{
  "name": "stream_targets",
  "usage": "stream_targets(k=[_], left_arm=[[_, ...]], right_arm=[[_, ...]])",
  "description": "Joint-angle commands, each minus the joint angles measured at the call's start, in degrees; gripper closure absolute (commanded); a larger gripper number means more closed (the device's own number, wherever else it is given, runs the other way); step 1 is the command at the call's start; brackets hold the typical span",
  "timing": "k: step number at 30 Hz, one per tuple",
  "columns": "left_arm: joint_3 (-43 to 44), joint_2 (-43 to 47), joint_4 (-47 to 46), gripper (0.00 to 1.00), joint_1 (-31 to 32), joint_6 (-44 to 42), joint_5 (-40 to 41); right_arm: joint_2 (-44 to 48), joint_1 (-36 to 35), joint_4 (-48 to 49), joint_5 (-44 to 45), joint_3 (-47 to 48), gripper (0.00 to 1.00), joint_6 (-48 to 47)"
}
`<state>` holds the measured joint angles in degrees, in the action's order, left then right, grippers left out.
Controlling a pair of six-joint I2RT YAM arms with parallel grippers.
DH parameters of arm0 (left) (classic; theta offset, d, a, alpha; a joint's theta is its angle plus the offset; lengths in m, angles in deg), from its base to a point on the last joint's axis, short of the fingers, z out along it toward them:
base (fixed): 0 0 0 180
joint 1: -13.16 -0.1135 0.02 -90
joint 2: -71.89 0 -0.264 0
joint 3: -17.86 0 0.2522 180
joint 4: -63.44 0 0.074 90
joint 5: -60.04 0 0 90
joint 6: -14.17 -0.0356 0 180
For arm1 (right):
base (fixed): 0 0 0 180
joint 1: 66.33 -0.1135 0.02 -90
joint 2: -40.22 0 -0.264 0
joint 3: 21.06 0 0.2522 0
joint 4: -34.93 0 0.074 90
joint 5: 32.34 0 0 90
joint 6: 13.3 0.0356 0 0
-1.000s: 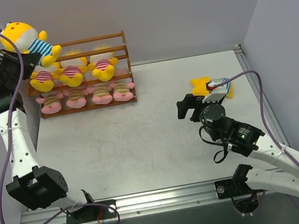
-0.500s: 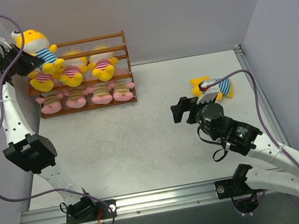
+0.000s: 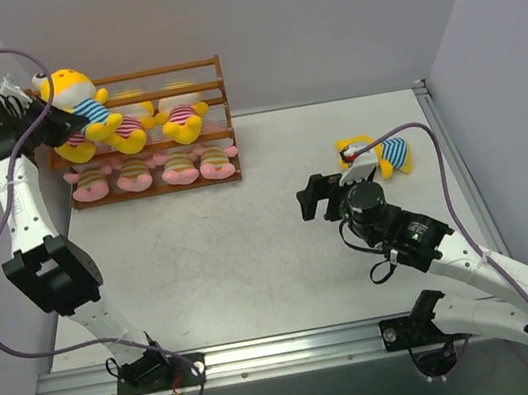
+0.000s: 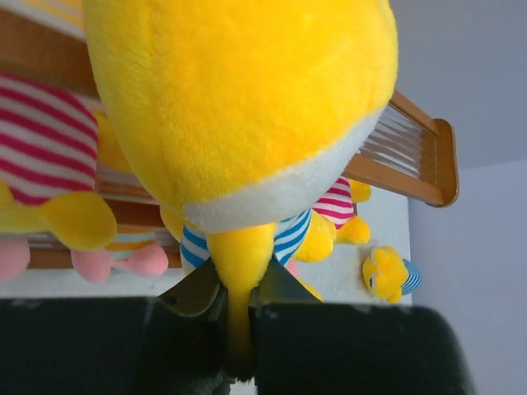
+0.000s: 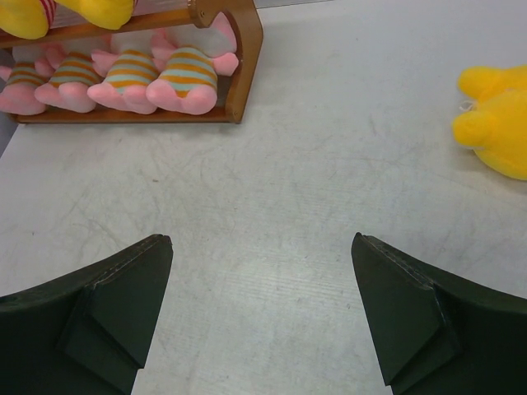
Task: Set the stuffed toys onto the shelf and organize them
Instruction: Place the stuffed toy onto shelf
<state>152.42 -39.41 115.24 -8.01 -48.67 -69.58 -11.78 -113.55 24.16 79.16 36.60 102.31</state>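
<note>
Left wrist alone shows left gripper (image 4: 237, 290) clamping limb of blue-striped toy (image 4: 239, 107); right gripper (image 5: 259, 243) agape, empty.

The left gripper (image 4: 239, 281) is held high on an upstretched arm, fingers pinched together, while the right gripper (image 5: 259, 240) is held somewhat lower, fingers spread wide.

The shelf (image 3: 172, 69) is orange-brown wood. The pink toys (image 3: 178, 166) wear tan-striped shirts, possibly with pale blue between. The small yellow toys (image 3: 182, 118) have pink stripes. The big yellow toy (image 3: 72, 90) and the second big toy (image 3: 393, 152) wear blue-and-white stripes. The table (image 3: 253, 250) is pale grey.
</note>
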Motion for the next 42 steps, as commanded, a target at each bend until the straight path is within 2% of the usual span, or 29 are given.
stream_targets(k=[1, 4, 7, 14, 23, 28, 42], left_arm=[[-15.17, 12.49, -25.09, 0.97, -0.28, 15.09, 9.26], [-20.23, 18.04, -30.38, 0.98, -0.01, 20.82, 18.65], [-25.94, 20.51, -36.45, 0.98, 0.51, 27.06, 24.21], [-29.74, 19.82, -45.42, 0.98, 2.79, 37.95, 31.96], [-21.92, 11.73, -46.57, 0.92, 7.1, 46.05, 35.39], [-24.02, 11.38, -47.7, 0.9, 8.77, 47.37, 41.26], [-26.22, 5.93, -52.81, 0.86, 9.56, 54.84, 39.62]], right_arm=[[0.24, 0.38, 3.08, 0.12, -0.13, 0.05, 0.06], [0.85, 0.46, 3.08, 0.04, -0.74, 0.05, 0.15], [2.35, 0.55, 2.91, 0.21, -1.53, 0.05, -0.29], [4.55, 0.55, 2.73, 1.62, -2.94, 0.05, -0.73], [5.07, 0.64, 3.34, 2.41, -4.44, 0.05, -0.47], [5.52, 0.64, 3.35, 3.46, -5.4, 0.04, -0.91], [4.99, 0.9, 3.43, 3.46, -5.32, 0.04, -1.61]])
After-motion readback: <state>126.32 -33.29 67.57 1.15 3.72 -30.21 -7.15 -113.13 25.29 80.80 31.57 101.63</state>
